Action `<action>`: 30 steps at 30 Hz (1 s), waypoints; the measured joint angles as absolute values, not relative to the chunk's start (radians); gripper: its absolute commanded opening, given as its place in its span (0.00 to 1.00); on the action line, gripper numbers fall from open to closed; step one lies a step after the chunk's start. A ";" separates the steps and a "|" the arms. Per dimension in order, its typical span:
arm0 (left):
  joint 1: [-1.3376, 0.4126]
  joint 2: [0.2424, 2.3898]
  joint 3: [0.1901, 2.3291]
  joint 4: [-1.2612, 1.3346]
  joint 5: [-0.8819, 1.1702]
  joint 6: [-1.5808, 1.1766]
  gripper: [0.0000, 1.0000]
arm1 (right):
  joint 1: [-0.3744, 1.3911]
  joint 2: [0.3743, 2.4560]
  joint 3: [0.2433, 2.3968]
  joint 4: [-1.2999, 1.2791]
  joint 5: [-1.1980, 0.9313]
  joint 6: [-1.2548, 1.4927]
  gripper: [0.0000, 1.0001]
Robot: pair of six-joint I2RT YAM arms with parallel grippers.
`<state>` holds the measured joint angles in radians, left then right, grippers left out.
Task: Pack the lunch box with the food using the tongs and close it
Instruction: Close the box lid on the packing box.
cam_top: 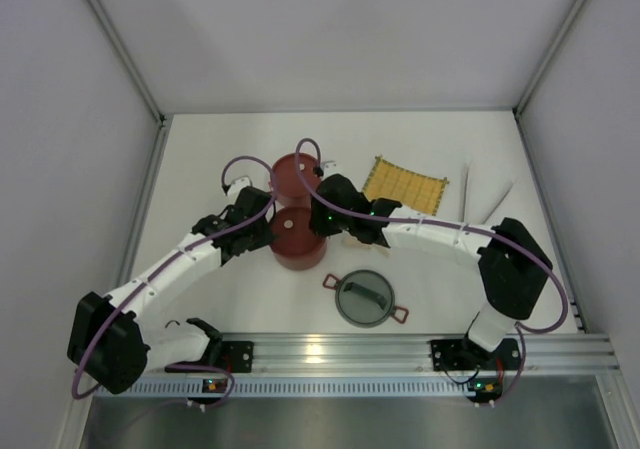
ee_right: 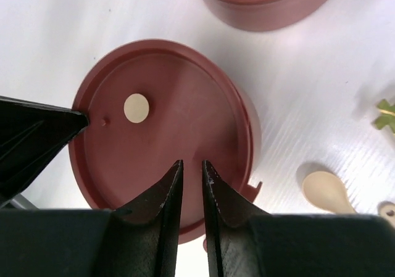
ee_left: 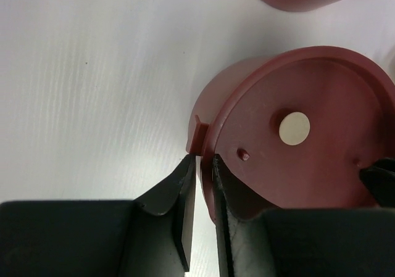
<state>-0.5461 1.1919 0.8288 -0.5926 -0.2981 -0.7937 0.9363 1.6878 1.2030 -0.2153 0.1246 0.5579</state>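
The lunch box stands in parts. One dark-red tier [cam_top: 297, 241] wears a flat red lid [ee_right: 166, 116] with a white dot. A second tier [cam_top: 295, 172] stands just behind it. The grey domed lid [cam_top: 365, 299] lies nearer the arms. My left gripper [ee_left: 202, 160] is at the lidded tier's left rim by its small side handle [ee_left: 197, 132]. Its jaws are narrowly apart around the rim, with a sliver of light beside it. My right gripper [ee_right: 192, 163] hovers over the lid's right part, jaws narrowly apart and empty. The tongs [cam_top: 465, 194] lie at the far right. The food is hidden.
A yellow woven mat [cam_top: 403, 184] lies right of the tiers. Under the right arm, a cream spoon-shaped piece [ee_right: 326, 190] and a small green piece [ee_right: 386, 115] lie on the table. White walls enclose the table on three sides.
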 measured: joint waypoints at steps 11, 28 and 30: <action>-0.546 1.203 0.838 -0.601 -0.328 -0.793 0.31 | 0.936 1.543 1.246 -0.232 0.182 0.523 0.16; -0.546 1.209 0.844 -0.607 -0.330 -0.791 0.32 | 0.936 1.552 1.043 -0.191 0.146 0.571 0.15; -0.546 1.209 0.844 -0.607 -0.331 -0.790 0.32 | 0.935 1.555 1.034 -0.170 0.146 0.582 0.15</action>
<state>-0.5461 1.2095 0.8444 -0.6075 -0.3313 -0.7898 0.9348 1.5555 1.0336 -0.1703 0.1459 0.5816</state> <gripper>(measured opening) 0.317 0.153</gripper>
